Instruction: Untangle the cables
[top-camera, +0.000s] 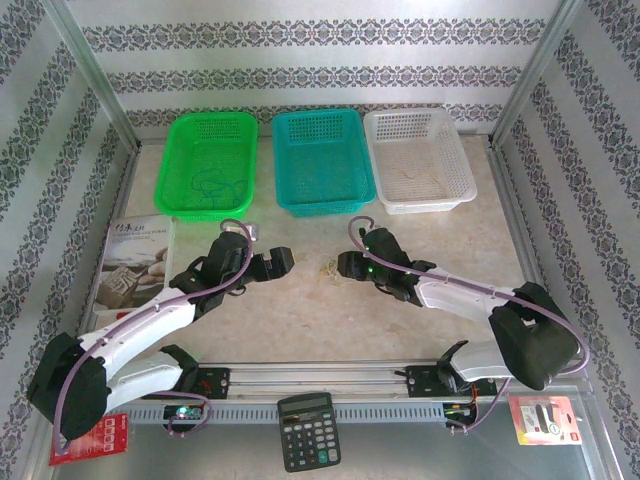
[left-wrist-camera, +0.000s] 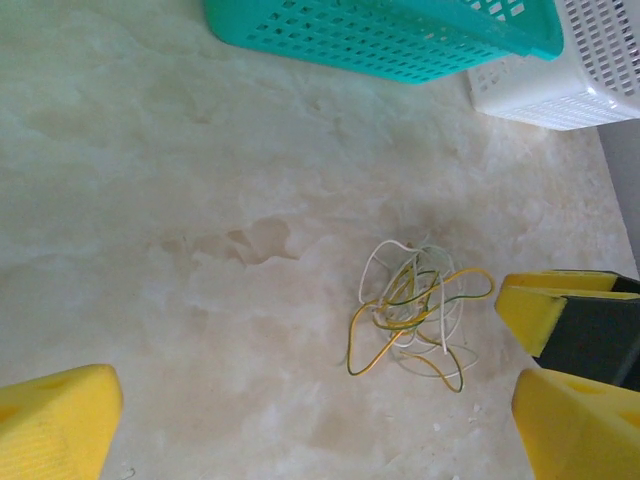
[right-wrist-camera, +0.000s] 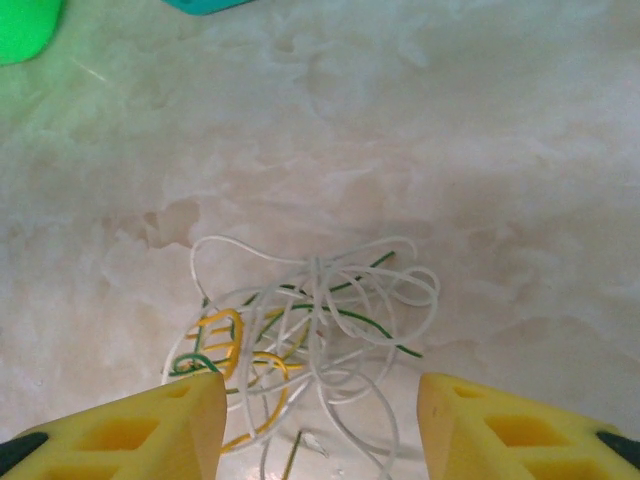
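Top external view: where are the cables (top-camera: 325, 268) seen?

On the bench (top-camera: 300, 320), in a small clump between the two claws and well apart from the three baskets at the far side.

How is the left claw (top-camera: 277, 261) held?

It is spread as wide as it goes, and nothing is held in it. In the left wrist view its yellow fingers (left-wrist-camera: 55, 425) are seen at the two bottom corners. The cables (left-wrist-camera: 415, 315) lie on the bench ahead of the claw, nearer its right finger and untouched by either.

And the right claw (top-camera: 345, 265)?

It is set just beside the clump, on the clump's right. In the right wrist view its fingers (right-wrist-camera: 150, 425) are parted about halfway. The cables (right-wrist-camera: 310, 320) lie just ahead of the gap, and the nearest white loops reach in between the fingers. No strand is seen pinched, so nothing is gripped.

What can be said of the strands?

Thin white, yellow and dark green wires are looped through one another and lie flat on the bench.

What else is shown?

A green basket (top-camera: 208, 165), a teal basket (top-camera: 322, 160) and a white basket (top-camera: 420, 160) are lined up along the back. A calculator (top-camera: 307, 430) lies at the near edge.
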